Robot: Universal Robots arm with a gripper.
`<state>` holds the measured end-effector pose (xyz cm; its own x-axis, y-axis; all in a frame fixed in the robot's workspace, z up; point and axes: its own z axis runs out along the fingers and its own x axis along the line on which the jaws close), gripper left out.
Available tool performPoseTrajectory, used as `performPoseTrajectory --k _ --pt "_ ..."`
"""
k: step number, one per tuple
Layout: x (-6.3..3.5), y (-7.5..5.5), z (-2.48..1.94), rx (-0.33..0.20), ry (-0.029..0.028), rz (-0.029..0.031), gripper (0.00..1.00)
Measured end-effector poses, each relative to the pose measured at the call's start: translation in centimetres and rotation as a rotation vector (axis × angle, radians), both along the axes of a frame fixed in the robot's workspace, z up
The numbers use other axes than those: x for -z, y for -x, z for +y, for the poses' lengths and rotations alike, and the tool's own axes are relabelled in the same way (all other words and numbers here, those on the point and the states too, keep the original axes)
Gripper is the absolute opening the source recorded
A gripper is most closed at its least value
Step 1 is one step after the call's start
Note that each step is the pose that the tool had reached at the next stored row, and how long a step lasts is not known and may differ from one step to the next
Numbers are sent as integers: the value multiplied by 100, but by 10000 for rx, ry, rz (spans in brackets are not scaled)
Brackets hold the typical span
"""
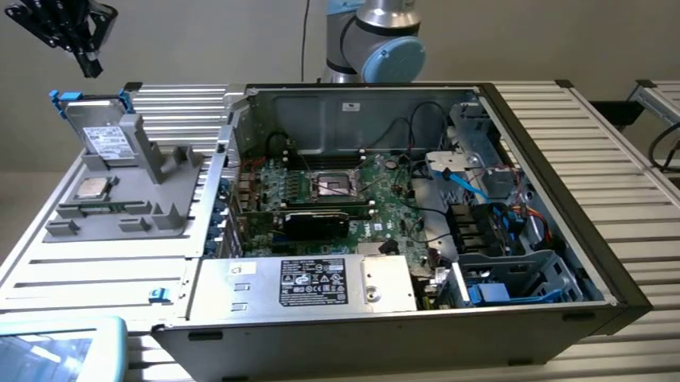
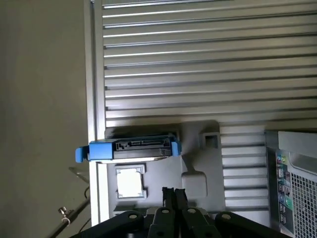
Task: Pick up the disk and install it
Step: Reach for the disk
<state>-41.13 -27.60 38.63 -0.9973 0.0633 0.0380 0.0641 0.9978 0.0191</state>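
The disk (image 1: 107,135) is standing on edge in a grey holder (image 1: 159,169) on the tabletop (image 1: 95,270), just beside the open computer case (image 1: 531,127) on the exterior view's left, with its blue carrier tabs pointing up. The gripper (image 1: 92,68) is hanging well above it, jaws pressed together and gripping nothing. In the wrist view the disk's long upper edge is running along the line on which the jaws seem to part, slightly off their centre.
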Motion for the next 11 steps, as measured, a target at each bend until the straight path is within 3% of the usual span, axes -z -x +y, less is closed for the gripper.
performPoseTrajectory --k 11 --pt "50 317 206 -82 38 0 11"
